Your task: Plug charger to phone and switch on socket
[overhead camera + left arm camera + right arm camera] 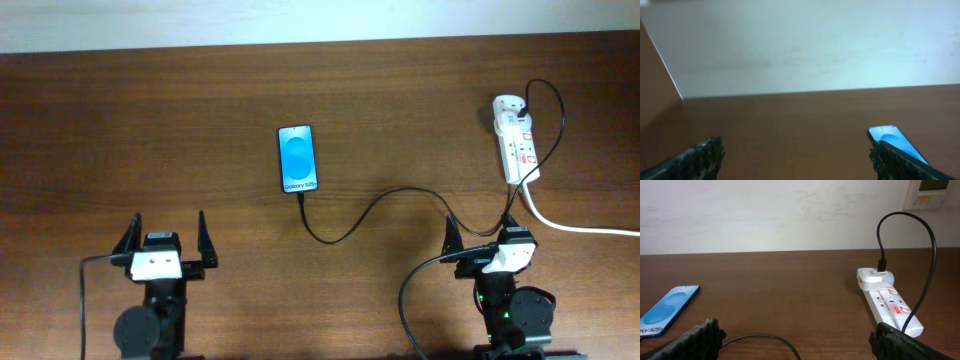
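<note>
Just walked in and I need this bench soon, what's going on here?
Nothing is being handled right now: the left tool and right tool both sit open near the front edge of the table. The phone lies screen-up and lit, and the charger runs from the socket to the phone's bottom edge. Whether its tip is seated, or the socket is switched on, I can't tell.

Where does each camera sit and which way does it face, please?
Overhead: above the brown wooden table, looking straight down; left gripper and right gripper show.
Left wrist: low, facing the pale wall; black fingers, blue-screened black phone.
Right wrist: likewise; fingers, phone, white power strip.
All three share the phone.
</note>
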{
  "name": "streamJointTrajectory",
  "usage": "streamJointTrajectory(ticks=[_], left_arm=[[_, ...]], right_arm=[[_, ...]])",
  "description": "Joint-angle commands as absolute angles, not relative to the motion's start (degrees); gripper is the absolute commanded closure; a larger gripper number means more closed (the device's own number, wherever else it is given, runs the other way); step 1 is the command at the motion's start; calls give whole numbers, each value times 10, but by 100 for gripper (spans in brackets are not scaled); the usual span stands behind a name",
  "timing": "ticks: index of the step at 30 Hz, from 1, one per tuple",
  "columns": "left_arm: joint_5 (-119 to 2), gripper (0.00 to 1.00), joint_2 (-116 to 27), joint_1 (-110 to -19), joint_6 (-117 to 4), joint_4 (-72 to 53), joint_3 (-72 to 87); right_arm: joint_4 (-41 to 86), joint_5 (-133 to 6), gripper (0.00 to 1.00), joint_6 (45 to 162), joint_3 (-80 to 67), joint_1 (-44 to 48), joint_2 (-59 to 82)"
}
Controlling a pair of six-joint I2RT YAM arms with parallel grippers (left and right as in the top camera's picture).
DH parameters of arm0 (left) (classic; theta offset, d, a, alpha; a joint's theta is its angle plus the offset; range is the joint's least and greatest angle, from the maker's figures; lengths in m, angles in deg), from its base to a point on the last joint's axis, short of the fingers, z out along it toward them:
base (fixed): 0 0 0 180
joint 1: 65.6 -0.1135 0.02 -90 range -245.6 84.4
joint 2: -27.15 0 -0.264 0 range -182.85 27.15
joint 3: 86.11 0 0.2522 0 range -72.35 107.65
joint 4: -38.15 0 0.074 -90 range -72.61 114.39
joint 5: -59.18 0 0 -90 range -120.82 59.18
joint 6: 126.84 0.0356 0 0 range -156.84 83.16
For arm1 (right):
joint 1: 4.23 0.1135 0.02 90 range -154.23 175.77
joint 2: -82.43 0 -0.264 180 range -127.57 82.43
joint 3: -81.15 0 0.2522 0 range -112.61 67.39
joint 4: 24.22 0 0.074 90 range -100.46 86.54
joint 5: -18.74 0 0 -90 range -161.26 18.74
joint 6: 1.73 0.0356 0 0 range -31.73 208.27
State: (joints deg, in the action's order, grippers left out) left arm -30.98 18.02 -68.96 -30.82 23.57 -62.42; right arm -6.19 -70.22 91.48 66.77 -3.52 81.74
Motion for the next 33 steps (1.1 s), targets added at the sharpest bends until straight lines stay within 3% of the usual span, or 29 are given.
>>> streamJointTrajectory(ticks=[1, 11, 23, 33], left_arm=[[-330, 1, 215, -698, -268, 240, -633], [-347, 1, 268, -698, -269, 355, -718], [-339, 1, 269, -698, -256, 195, -719], [-341, 1, 268, -698, -256, 200, -718]], right_arm=[[-59, -707, 2, 917, 671, -39, 822], [-59, -707, 2, 917, 671, -39, 822], [-59, -707, 2, 917, 671, -39, 822], [-59, -707, 2, 917, 671, -39, 822]])
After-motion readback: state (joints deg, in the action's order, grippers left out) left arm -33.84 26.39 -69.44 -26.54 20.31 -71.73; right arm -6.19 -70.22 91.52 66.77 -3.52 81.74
